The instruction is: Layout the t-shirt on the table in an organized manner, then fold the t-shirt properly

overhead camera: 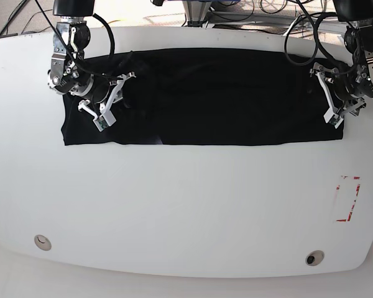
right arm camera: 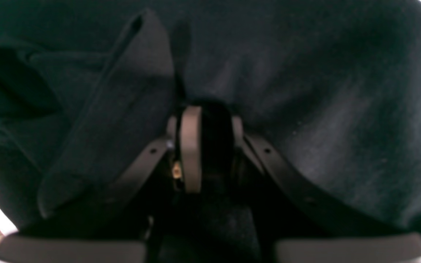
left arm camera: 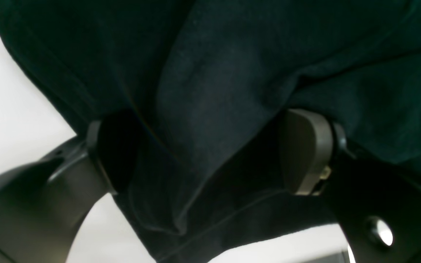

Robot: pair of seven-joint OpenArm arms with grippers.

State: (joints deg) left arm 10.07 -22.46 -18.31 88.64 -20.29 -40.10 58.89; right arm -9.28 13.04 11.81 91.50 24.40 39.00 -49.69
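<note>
The black t-shirt (overhead camera: 205, 96) lies spread as a wide band across the far half of the white table (overhead camera: 186, 205). At its left end in the base view, my right gripper (overhead camera: 121, 87) is raised above the table. In the right wrist view that gripper (right arm camera: 214, 120) has its fingers (right arm camera: 190, 146) close together, pinching a dark fold of the t-shirt (right arm camera: 323, 109). My left gripper (overhead camera: 320, 84) sits at the shirt's right end. Seen from the left wrist, the left gripper (left arm camera: 210, 146) stands open, its pads (left arm camera: 305, 149) wide apart with a loose ridge of t-shirt (left arm camera: 214, 91) lying between them.
A red dashed rectangle mark (overhead camera: 348, 198) is near the table's right edge. Two small round holes (overhead camera: 42, 241) (overhead camera: 314, 257) sit close to the near edge. Cables (overhead camera: 298, 28) hang behind the table's far edge by both arm bases.
</note>
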